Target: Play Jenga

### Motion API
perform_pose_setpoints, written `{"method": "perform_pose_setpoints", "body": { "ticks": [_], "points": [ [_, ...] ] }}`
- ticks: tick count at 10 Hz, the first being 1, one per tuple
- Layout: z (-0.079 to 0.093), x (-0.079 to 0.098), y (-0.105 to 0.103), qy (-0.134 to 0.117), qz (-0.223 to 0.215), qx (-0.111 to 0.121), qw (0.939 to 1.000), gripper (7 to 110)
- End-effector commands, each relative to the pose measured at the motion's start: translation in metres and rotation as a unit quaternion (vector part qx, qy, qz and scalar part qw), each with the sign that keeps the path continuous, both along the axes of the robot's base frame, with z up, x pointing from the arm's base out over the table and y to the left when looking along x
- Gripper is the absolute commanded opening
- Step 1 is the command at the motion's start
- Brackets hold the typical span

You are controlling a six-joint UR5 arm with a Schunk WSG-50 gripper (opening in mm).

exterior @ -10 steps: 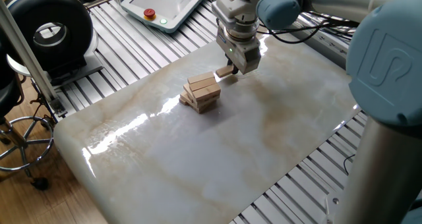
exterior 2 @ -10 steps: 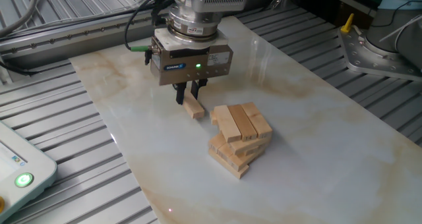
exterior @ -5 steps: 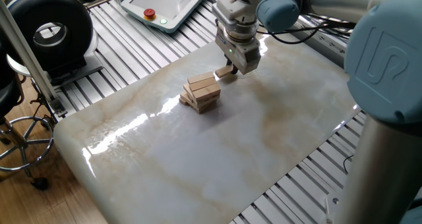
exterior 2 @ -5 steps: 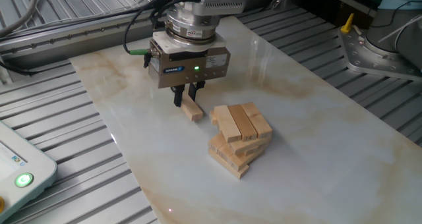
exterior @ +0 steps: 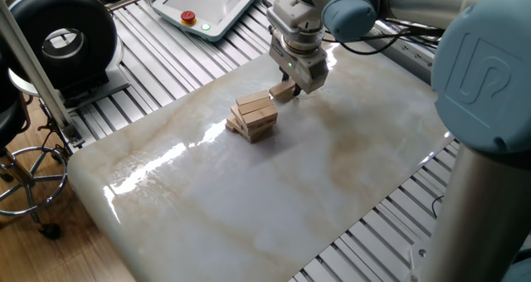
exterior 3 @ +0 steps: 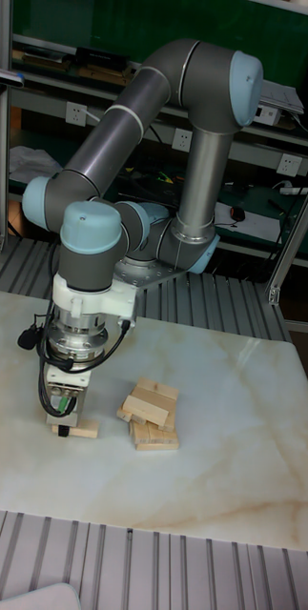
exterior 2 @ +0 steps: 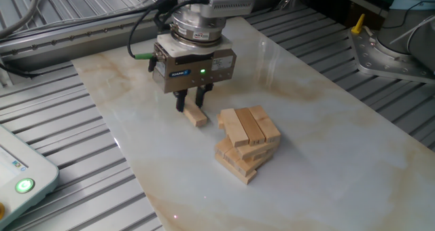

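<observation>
The Jenga stack (exterior 2: 248, 143) of light tan wooden blocks stands in crosswise layers on the marble table (exterior 2: 326, 156), its layers slightly skewed. It also shows in one fixed view as the stack (exterior: 254, 116) and in the tall view as the stack (exterior 3: 151, 413). Just behind it, my gripper (exterior 2: 192, 105) points straight down, shut on one end of a single loose block (exterior 2: 196, 117) held low at the table surface. That block (exterior: 284, 91) sticks out from under the gripper (exterior: 287, 86) toward the stack, a small gap apart. The tall view shows the block (exterior 3: 80, 430) below the gripper (exterior 3: 64, 422).
A teach pendant (exterior: 211, 4) lies on the slatted frame beyond the table, and another part of it (exterior 2: 17, 176) shows at the left. A black round device (exterior: 58, 37) and a stool stand off the table's left side. A grey machine base (exterior 2: 394, 47) sits at the far right.
The gripper has shifted slightly away from the stack and turned a little, taking the single block with it. The stack has not moved.
</observation>
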State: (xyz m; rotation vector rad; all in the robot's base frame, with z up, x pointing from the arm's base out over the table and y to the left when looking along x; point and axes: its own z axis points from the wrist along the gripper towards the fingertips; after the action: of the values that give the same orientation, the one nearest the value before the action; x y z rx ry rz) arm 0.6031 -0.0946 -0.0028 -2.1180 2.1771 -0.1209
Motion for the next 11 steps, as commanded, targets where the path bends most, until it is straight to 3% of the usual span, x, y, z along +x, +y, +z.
{"method": "perform_pose_setpoints", "body": {
  "ticks": [1,6,11],
  "points": [
    [0.002,-0.002,0.004,0.001,0.015,0.008,0.9998,44],
    [0.001,-0.008,0.008,0.017,0.029,0.013,0.9994,44],
    [0.02,-0.004,0.003,0.0,0.024,-0.011,0.9996,44]
  ]
}}
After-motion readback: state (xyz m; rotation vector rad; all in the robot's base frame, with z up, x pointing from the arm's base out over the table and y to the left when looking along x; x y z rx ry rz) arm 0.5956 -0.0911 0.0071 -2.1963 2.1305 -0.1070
